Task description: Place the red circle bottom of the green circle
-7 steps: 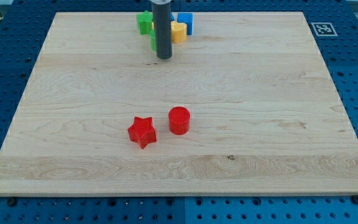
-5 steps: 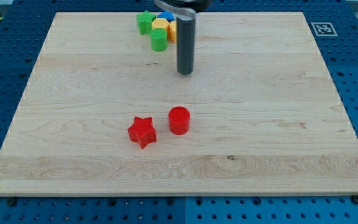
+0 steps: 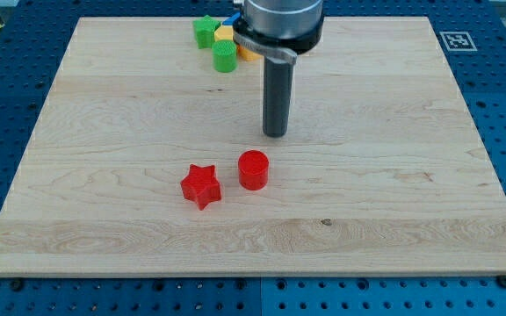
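The red circle (image 3: 254,169) lies on the wooden board (image 3: 104,132) a little below its middle. The green circle (image 3: 225,58) stands near the view's top, in a cluster of blocks. My tip (image 3: 275,133) sits on the board just above and slightly right of the red circle, apart from it by a small gap. The arm's body above the rod hides part of the cluster.
A red star (image 3: 201,185) lies just left of the red circle. In the top cluster, a green star (image 3: 205,31) and a yellow block (image 3: 225,34) sit by the green circle; a blue block (image 3: 233,19) and another yellow block are mostly hidden behind the arm.
My tip has moved down and to the right, from beside the top cluster to just above the red circle. No block has moved.
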`<state>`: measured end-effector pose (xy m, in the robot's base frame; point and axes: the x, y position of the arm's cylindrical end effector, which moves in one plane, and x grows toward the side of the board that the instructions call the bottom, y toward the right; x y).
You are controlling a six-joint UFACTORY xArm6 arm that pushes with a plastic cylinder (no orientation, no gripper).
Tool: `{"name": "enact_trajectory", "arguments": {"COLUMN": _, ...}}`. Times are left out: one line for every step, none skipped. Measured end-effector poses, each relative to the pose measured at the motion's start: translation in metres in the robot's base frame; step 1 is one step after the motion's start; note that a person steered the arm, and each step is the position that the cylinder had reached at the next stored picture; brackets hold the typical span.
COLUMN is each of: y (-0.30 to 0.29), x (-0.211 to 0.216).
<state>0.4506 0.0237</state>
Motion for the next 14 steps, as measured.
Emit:
{"name": "enact_trajectory", "arguments": {"y": 0.0, "x": 0.026}}
{"name": "enact_trajectory", "arguments": {"y": -0.003, "x": 0.067}}
{"name": "enact_trajectory", "arguments": {"y": -0.03, "x": 0.077}}
{"name": "enact_trajectory", "arguments": {"y": -0.003, "x": 0.102}}
{"name": "enact_trajectory", "arguments": {"y": -0.038, "x": 0.133}}
{"name": "enact_trajectory", "arguments": {"y": -0.052, "x": 0.106}}
{"name": "enact_trajectory", "arguments": {"y": -0.044, "x": 0.065}}
{"name": "enact_trajectory", "arguments": {"y": -0.044, "x": 0.054}}
{"name": "enact_trajectory", "arguments": {"y": -0.066, "x": 0.054}}
{"name": "enact_trajectory", "arguments": {"y": -0.075, "x": 0.032}}
{"name": "enact_trajectory", "arguments": {"y": -0.075, "x": 0.006}}
{"name": "enact_trajectory", "arguments": {"y": -0.075, "x": -0.011}}
{"name": "enact_trajectory", "arguments": {"y": -0.079, "x": -0.004}}
{"name": "enact_trajectory", "arguments": {"y": -0.109, "x": 0.023}}
